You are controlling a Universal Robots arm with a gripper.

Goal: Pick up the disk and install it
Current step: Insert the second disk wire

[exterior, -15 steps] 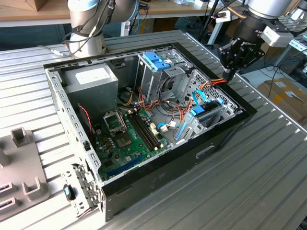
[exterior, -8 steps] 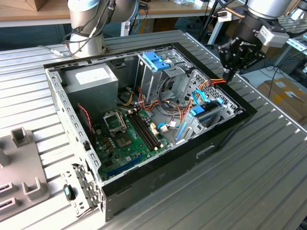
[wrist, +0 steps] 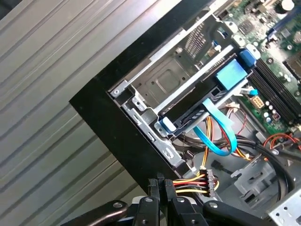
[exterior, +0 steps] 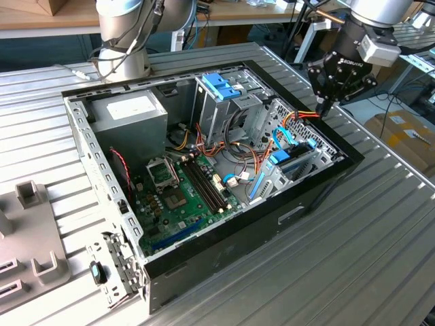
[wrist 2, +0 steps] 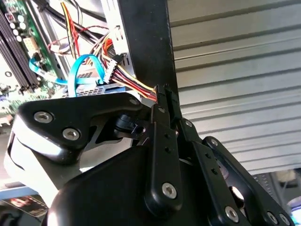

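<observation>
Gripper (exterior: 326,105) hung over the open PC case (exterior: 224,251), at its rim on the exterior view's right, holding a bundle of red/yellow/black power wires (wrist: 190,182). Fingers (wrist: 159,188) were nearly closed with the wires between them; in both wrist views the tips sat right on the wire bundle. The disk (wrist: 207,101) sat in the metal drive cage (wrist: 164,80) at that end of the case, light-blue rail frame showing along its edges, a blue flat data cable (wrist: 221,136) looping out beside it. Case rested on the ribbed metal table (exterior: 353,238). Motherboard (exterior: 183,193) and grey power supply (exterior: 129,112) lay further inside.
</observation>
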